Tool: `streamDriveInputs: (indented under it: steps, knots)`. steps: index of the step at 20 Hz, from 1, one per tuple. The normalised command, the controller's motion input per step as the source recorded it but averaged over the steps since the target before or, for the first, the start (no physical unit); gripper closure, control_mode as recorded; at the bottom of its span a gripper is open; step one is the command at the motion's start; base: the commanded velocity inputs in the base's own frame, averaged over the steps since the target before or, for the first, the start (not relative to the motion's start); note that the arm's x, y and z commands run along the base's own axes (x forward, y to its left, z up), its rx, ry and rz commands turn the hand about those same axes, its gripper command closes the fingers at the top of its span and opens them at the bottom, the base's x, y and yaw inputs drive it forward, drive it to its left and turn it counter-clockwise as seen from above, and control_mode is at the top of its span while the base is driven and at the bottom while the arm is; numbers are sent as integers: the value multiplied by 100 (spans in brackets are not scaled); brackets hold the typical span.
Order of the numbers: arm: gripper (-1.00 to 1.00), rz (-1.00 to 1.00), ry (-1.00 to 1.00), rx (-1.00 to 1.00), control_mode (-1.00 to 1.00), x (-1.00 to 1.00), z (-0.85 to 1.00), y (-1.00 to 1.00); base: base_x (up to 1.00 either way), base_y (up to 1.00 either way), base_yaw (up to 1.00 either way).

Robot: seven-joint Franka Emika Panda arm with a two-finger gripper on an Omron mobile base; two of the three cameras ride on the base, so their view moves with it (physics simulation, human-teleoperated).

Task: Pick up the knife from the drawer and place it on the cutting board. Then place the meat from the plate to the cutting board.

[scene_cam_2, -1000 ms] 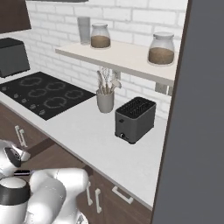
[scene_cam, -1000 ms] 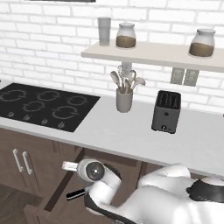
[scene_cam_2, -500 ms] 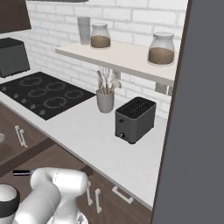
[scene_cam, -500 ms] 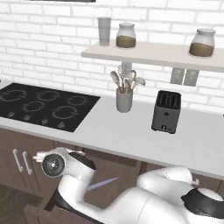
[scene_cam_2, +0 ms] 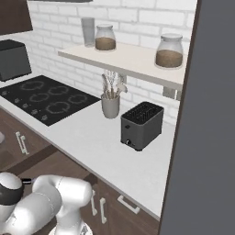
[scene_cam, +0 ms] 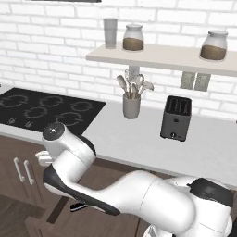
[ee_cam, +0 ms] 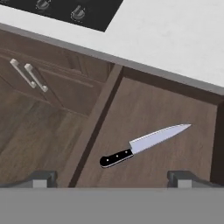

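Gripper (ee_cam: 111,177) hangs wide open and empty above the open drawer (ee_cam: 153,113), where the knife (ee_cam: 142,144) lies flat on the drawer floor, handle toward the camera. First step is in hand: I judge the next move is to go down, line the fingers across the black handle and close.

Open drawer, counter and shelf

We see the knife (ee_cam: 144,144) lying flat in the drawer (ee_cam: 144,109); the counter (scene_cam: 139,139) bears a toaster (scene_cam: 176,118) and utensil holder (scene_cam: 131,105); the shelf (scene_cam: 162,58) holds jars (scene_cam: 133,38).

The knife (ee_cam: 142,145), black-handled with a silver blade, lies flat and diagonal in the open drawer (ee_cam: 144,109), apparently untouched.
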Motion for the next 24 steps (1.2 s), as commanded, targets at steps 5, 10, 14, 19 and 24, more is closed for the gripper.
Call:
streamDriveInputs:
  steps: [5, 10, 14, 19, 24]
  knots:
    - [-100, -2, 12, 2, -100, 10, -89, 0, 0, 0, 0]
    - [-100, -8, 0, 0, -100, 2, -44, -1, 0, 0, 0]
    - [-100, -18, 3, 2, -100, 0, -47, -26, 0, 0, 0]
    - [-100, -31, 22, 14, -100, -1, -40, -29, 0, 0, 0]
    - [-100, -37, 15, 8, -100, 0, -40, -3, 0, 0, 0]
